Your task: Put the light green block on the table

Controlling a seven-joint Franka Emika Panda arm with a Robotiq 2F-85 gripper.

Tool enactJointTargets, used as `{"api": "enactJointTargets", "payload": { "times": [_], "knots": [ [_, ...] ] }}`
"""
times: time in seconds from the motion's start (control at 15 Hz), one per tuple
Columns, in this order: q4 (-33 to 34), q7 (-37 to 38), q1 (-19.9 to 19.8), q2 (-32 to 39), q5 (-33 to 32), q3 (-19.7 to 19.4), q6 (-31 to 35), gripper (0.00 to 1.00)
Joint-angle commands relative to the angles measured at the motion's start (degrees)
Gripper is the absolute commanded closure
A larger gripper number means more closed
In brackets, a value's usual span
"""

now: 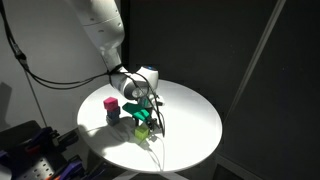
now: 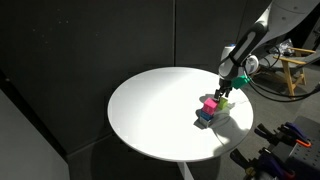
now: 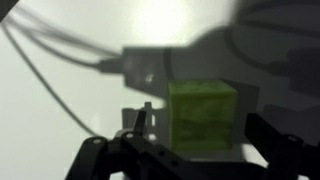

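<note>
Lime-green with a yellowish cast, your block [image 3: 203,115] shows a dull, slightly mottled front face and a brighter top in the wrist view, its edges softened by blur. It sits flat on the white table [image 3: 60,110], roughly square to the camera, between the fingers [image 3: 146,122] of your gripper [image 3: 205,130]. The fingers stand spread, with a thin gap on each side of the block, so nothing pinches it. The gripper's dark shadow lies across the tabletop behind the block. In an exterior view, the gripper hangs right over the green cube, toward the table's near edge. Close by, a pink block [image 1: 111,103] rests on top of a dark blue block [image 1: 112,116].
</note>
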Motion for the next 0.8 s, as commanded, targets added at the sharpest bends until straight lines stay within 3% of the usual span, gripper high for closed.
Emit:
{"api": "enactJointTargets", "payload": {
  "times": [0.0, 0.73],
  "knots": [
    [-1.2, 1.3, -0.5, -3.2, -0.6, 0.1, -2.1, 0.0],
    [-3.9, 1.8, 0.2, -10.8, -0.8, -0.4, -8.5, 0.0]
  ]
}}
